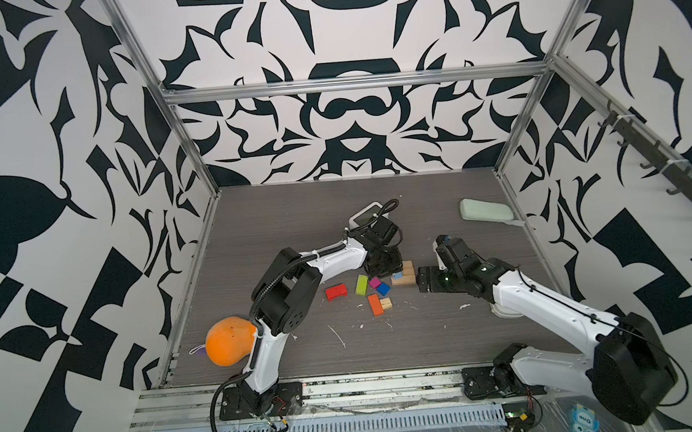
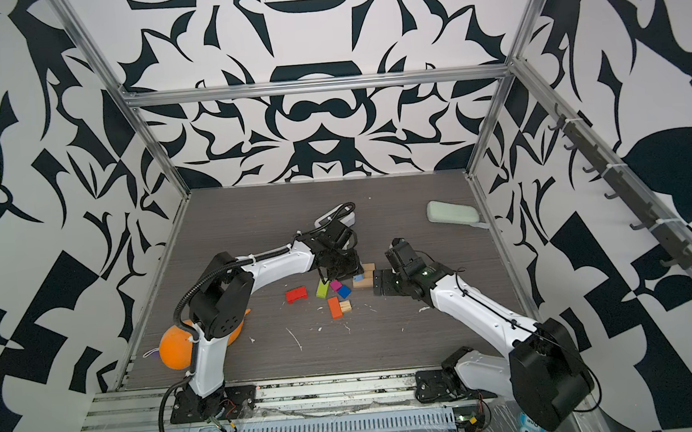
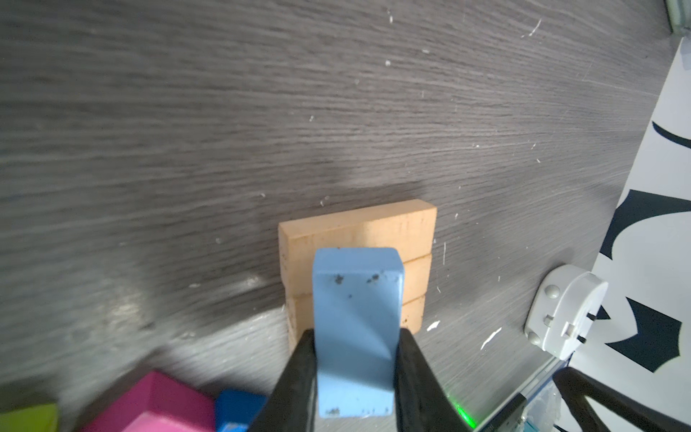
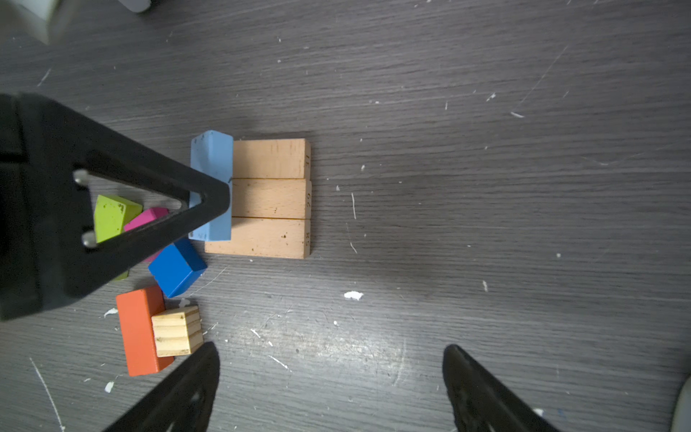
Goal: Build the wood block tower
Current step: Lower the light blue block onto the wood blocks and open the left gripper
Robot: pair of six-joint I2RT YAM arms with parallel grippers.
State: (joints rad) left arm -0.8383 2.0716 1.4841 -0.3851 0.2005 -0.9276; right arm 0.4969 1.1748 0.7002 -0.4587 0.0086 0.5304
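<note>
Nearest me, the orange dolphin toy [image 1: 226,341] sits by the left arm [image 1: 339,259] base. Past it, loose wood blocks [image 2: 334,307] lie on the scuffed grey woodgrain table [image 1: 295,229]: a matte orange bar [image 4: 140,331] touching a pale striped-grain cube [image 4: 176,331], a red block [image 1: 336,291], a lime green bar [image 1: 361,284], a magenta cube [image 1: 375,282] and a dark blue cube [image 4: 176,267]. Just beyond, the tower [image 1: 405,277] is only its base: three plain tan bars [image 4: 271,198], flat, side by side, touching. My left end effector [image 3: 355,333] is clenched on a chipped light blue bar [image 3: 357,291], crosswise over the bars' end; whether it touches them, I can't tell. The right end effector [image 4: 331,349] is released, jaws wide, hovering beside the base. Farther back, a white clock [image 1: 364,218] is partly hidden behind the left arm, and there's a pale green pad [image 1: 486,211].
</note>
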